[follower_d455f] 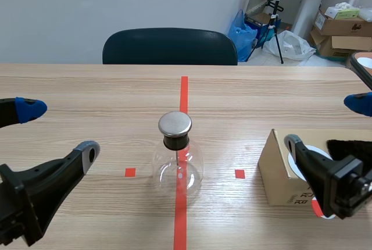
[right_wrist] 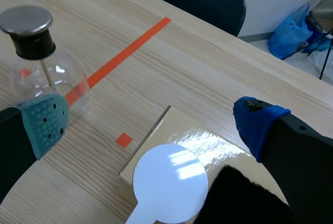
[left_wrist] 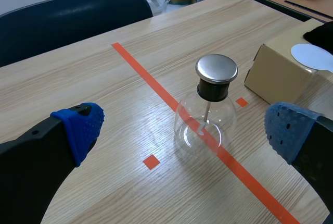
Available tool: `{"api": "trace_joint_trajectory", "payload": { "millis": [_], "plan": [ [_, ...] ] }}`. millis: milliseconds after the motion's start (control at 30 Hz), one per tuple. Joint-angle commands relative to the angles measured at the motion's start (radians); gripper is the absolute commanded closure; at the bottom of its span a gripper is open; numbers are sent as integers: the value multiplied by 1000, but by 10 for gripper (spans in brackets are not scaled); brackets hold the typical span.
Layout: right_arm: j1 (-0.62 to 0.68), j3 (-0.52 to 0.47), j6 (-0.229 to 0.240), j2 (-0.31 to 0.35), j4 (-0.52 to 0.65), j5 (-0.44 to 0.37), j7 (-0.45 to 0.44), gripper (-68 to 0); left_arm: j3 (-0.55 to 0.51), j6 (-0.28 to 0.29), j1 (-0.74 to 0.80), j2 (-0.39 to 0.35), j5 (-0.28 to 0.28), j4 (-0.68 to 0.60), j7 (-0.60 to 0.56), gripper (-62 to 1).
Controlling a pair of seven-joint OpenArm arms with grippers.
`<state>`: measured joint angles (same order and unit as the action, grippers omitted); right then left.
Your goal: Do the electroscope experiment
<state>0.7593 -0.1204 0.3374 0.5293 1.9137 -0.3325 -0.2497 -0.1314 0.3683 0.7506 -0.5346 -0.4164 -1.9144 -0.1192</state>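
standing at the tabletop's (follower_d455f: 87, 87) middle, the electroscope (follower_d455f: 177, 154) suits either arm; left gripper (follower_d455f: 59, 129) and right gripper (follower_d455f: 325, 124) gape wide, empty, the right over the right-edge box (follower_d455f: 276, 168) staging paddle (right_wrist: 169, 182) and fur (right_wrist: 244, 198).

A dark chair (follower_d455f: 170, 45) stands behind the table (follower_d455f: 87, 96), blue bag (follower_d455f: 241, 29) beyond.

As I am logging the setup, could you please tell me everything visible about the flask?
The flask is a round bulb of clear glass, standing upright on the table, on the long orange-red tape line between two small tape squares. A black stopper plugs its neck, capped by a flat disc of brushed metal; a thin rod hangs from it into the bulb. Only the table touches it: the left gripper and right gripper are open and apart from it.
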Motion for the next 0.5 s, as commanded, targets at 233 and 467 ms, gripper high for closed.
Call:
{"api": "trace_joint_trajectory", "payload": {
  "millis": [233,467],
  "plan": [
    [54,-6,-34,11,21,76,-27,-679,7,0,0,0,-6,-15,-11,-623],
    [165,-6,-153,10,36,161,-49,-679,7,0,0,0,-6,-15,-11,-623]
  ]
}}
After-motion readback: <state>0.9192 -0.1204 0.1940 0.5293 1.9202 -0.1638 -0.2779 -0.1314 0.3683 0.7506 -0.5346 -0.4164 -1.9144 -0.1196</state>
